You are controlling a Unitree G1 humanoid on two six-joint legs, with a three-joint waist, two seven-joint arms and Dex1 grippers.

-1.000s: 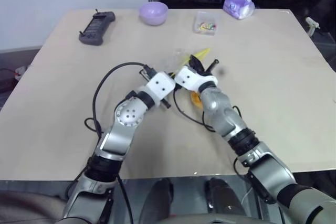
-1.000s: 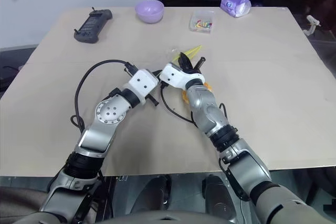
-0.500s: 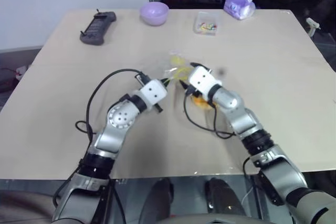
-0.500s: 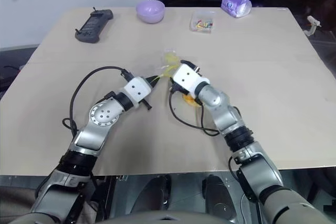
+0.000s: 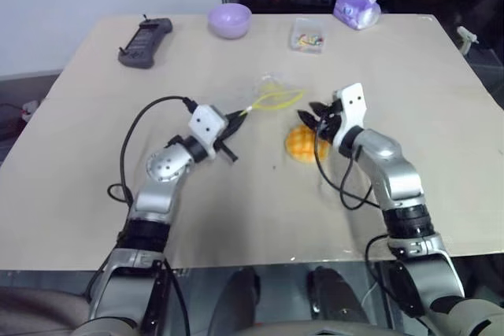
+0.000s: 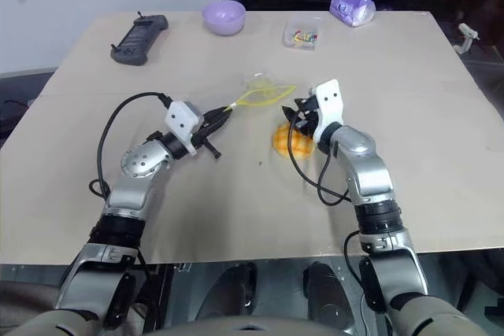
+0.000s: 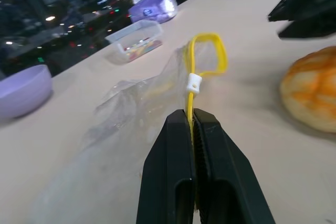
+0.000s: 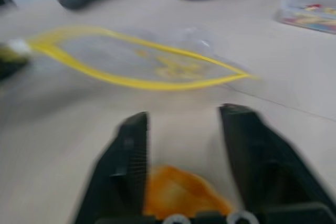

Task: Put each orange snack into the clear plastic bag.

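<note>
Pinching bag (image 5: pixel 272 100), left hand (image 5: pixel 239 120)

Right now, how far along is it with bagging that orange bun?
Nothing is bagged yet. The left tool pinches the clear bag by its yellow strip. The right tool hovers open over the orange bun, which lies on the table. Grabbing and bagging remain.

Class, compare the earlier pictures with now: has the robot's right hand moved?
Yes. The right hand has pulled away from the clear plastic bag toward the robot's right, now beside the orange bun.
</note>
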